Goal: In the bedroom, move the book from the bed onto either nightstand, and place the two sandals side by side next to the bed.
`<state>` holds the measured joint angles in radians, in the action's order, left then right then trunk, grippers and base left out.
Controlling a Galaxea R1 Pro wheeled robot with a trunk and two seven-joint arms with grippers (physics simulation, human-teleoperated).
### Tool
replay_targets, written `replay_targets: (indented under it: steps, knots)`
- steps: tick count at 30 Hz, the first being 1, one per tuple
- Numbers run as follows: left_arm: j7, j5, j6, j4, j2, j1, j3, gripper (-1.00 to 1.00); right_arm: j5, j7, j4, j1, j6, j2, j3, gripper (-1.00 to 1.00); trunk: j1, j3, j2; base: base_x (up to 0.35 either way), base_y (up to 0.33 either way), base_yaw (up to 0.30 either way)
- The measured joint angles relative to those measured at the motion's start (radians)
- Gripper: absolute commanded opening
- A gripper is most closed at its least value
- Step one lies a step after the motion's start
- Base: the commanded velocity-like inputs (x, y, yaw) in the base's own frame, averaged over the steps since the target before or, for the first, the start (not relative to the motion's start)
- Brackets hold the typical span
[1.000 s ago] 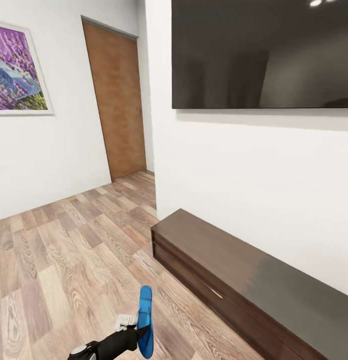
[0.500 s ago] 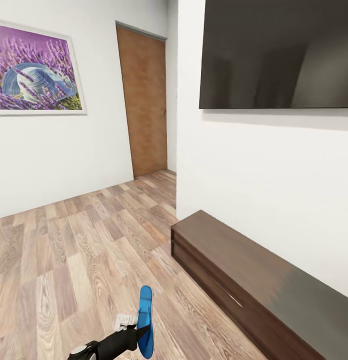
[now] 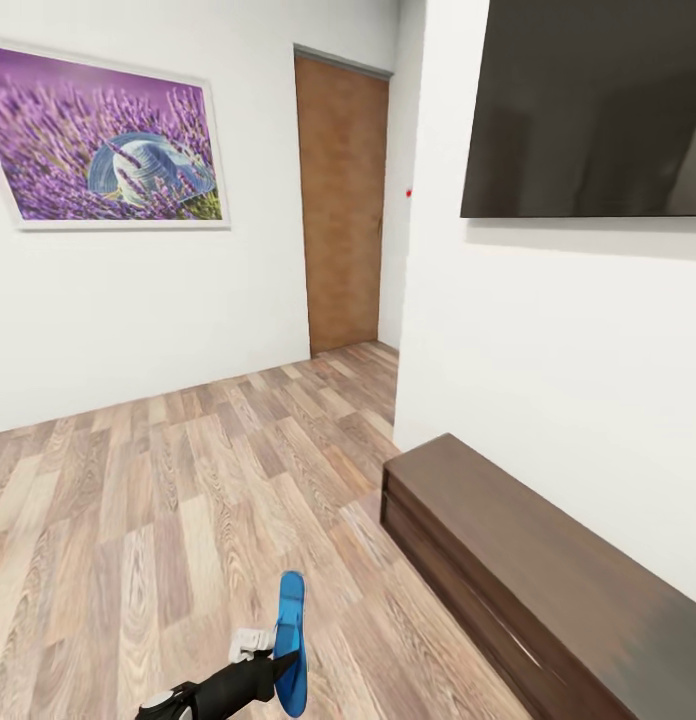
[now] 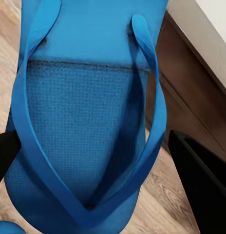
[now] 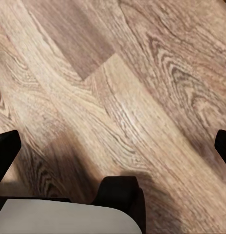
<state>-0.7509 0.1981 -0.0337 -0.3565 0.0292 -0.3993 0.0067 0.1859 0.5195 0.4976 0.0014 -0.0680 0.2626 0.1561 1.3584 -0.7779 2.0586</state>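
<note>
Blue foam-like rubber, thin and flat: the sandal (image 3: 290,642) stands on edge in the left gripper (image 3: 276,668), low in the head view, above the wood-plank floor (image 3: 138,520). In the left wrist view the same sandal (image 4: 84,122) lies close before the camera, sole patterned, its straps meeting in a V, with the dark fingers (image 4: 200,180) flanking it, clenched on its sides. It is likely light and a little bendy, so a pinch across the sole near the middle should keep it from flopping; the straps would give a looser hold. A slick edge could slide if the grip eases.

The right gripper (image 5: 113,146) hangs over bare floor (image 5: 142,83), its fingers spread wide apart and holding nothing.

Beyond stand a long dark brown wall cabinet (image 3: 548,570), a dark screen (image 3: 588,110), a tan door (image 3: 340,210) and a lavender picture (image 3: 108,140).
</note>
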Motion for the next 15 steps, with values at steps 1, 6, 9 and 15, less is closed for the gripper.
replay_targets:
  steps: [1, 6, 9, 15]
  knots:
    - [0.0, 0.0, 0.0, 0.0, 0.0, 0.0, 0.0, -1.0, 0.0, 0.0, 0.0, 0.0, 0.0, 0.0, 0.0, 1.0, 0.0, 0.0, 0.0, 0.045, 0.0, 0.293]
    - [0.0, 0.0, -0.001, 0.0, 0.0, 0.0, 0.0, -1.0, 0.0, 0.0, 0.0, 0.0, 0.0, 0.0, 0.0, 1.0, 0.0, 0.0, 0.0, 0.01, 0.0, 0.293]
    - [0.0, 0.0, 0.0, 0.0, 0.0, 0.0, 0.0, -1.0, 0.0, 0.0, 0.0, 0.0, 0.0, 0.0, 0.0, 1.0, 0.0, 0.0, 0.0, 0.001, 0.0, 0.293]
    - [0.0, 0.0, 0.0, 0.0, 0.0, 0.0, 0.0, -1.0, 0.0, 0.0, 0.0, 0.0, 0.0, 0.0, 0.0, 1.0, 0.0, 0.0, 0.0, 0.0, 0.0, 0.293]
